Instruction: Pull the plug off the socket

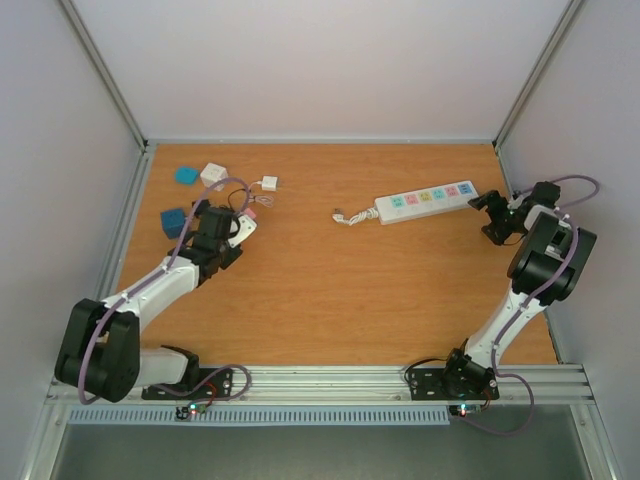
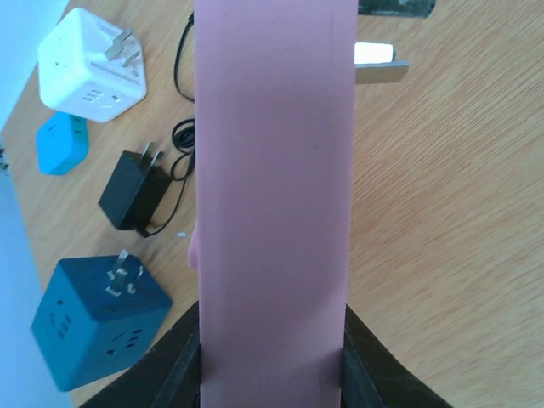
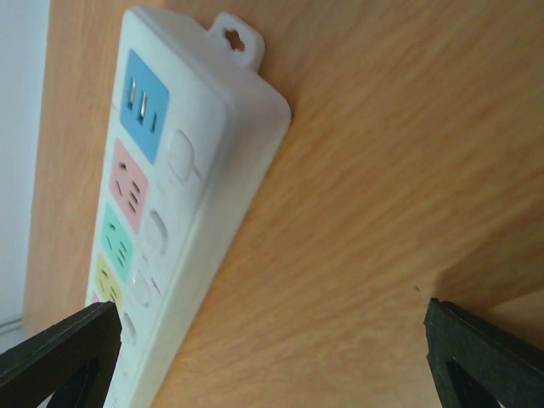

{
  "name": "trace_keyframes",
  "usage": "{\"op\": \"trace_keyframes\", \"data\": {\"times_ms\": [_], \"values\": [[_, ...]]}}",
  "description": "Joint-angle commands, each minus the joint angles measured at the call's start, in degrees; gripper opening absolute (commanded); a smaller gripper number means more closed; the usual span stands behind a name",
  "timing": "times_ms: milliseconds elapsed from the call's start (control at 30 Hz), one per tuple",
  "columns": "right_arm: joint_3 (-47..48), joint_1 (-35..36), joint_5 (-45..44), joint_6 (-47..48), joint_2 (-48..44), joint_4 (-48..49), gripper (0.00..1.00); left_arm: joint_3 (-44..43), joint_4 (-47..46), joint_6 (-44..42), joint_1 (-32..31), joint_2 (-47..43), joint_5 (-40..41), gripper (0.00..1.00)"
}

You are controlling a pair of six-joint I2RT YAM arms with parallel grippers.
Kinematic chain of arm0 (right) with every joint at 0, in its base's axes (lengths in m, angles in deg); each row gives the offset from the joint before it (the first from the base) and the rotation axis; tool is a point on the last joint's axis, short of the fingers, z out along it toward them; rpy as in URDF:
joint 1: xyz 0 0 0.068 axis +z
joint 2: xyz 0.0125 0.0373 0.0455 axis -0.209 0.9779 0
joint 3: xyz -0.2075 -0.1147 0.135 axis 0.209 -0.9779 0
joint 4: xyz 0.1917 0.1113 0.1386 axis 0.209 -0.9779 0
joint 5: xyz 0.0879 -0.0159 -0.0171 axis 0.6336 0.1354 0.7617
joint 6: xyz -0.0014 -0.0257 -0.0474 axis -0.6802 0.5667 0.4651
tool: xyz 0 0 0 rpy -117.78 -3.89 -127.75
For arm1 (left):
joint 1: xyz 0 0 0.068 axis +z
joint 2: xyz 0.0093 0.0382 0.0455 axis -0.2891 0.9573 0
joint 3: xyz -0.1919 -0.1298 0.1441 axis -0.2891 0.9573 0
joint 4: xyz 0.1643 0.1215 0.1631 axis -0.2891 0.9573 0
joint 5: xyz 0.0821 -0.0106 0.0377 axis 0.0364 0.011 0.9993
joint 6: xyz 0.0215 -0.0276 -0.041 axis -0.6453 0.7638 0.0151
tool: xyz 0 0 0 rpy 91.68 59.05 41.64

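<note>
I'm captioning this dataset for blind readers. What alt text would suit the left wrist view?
A pink plug, gripped in the left hand, fills the centre of the frame, its metal prongs pointing away. On the wooden table to its left lie a white cube adapter, a black charger and a dark blue cube adapter.

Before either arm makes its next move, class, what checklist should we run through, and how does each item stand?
1. Pink plug out of the power strip: ok, they are far apart.
2. Left jaws shut on the plug: ok.
3. Right jaws open and off the strip: ok.
4. Strip's visible outlets empty: ok.
5. Space around the plug free: not ok, black charger and blue cube lie close beside it.
6. Plug's height above the table: cannot tell.
</note>
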Motion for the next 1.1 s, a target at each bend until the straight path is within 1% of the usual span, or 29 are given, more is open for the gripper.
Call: {"op": "trace_keyframes", "data": {"times_ms": [0, 133, 200, 400, 467, 533, 667, 867, 900, 1033, 1067], "values": [[-1.51, 0.15, -1.72, 5.93, -2.99, -6.07, 0.99, 3.62, -9.42, -6.08, 0.33, -1.47, 7.14, 0.01], [-2.39, 2.47, -1.47, 9.42, -6.14, -6.57, 0.99, 6.32, -13.69, -10.18, 0.35, -0.64, 10.8, 0.01], [-2.66, 3.9, -1.22, 10.56, -7.44, -6.58, 0.99, 8.32, -17.56, -12.83, 0.38, -0.9, 11.51, 0.01], [-2.97, 8.08, -0.78, 11.61, -9.78, -5.9, 0.99, 15.32, -25.76, -20.7, 0.03, -1.7, 13.56, 0.01], [-2.91, 9.13, -0.68, 11.64, -10.32, -5.71, 0.99, 16.62, -27.31, -21.79, -0.08, -1.6, 13.83, 0.01], [-2.79, 10.16, -0.43, 11.96, -10.61, -5.72, 0.98, 17.76, -28.16, -21.99, -0.37, -1.31, 13.85, 0.07], [-2.65, 11.55, -0.03, 12.07, -10.72, -5.59, 0.99, 20.77, -31.29, -23.55, -1.67, -1.05, 13.13, 0.12], [-2.22, 12.35, 0.51, 11.93, -10.06, -5.53, 0.98, 23.87, -36.18, -25.19, -3.17, 2.2, 15.7, 0.13], [-2.22, 12.4, 0.67, 12.0, -9.98, -5.52, 0.99, 24.02, -36.53, -25.09, -3.26, 2.61, 15.73, 0.14], [-2.19, 12.58, 1.27, 11.97, -9.48, -5.52, 0.99, 24.25, -36.5, -24.83, -4.36, 3.53, 15.48, 0.33], [-2.12, 12.59, 1.34, 12.0, -9.35, -5.5, 0.98, 24.18, -36.25, -24.76, -4.63, 3.54, 15.39, 0.35]]}}
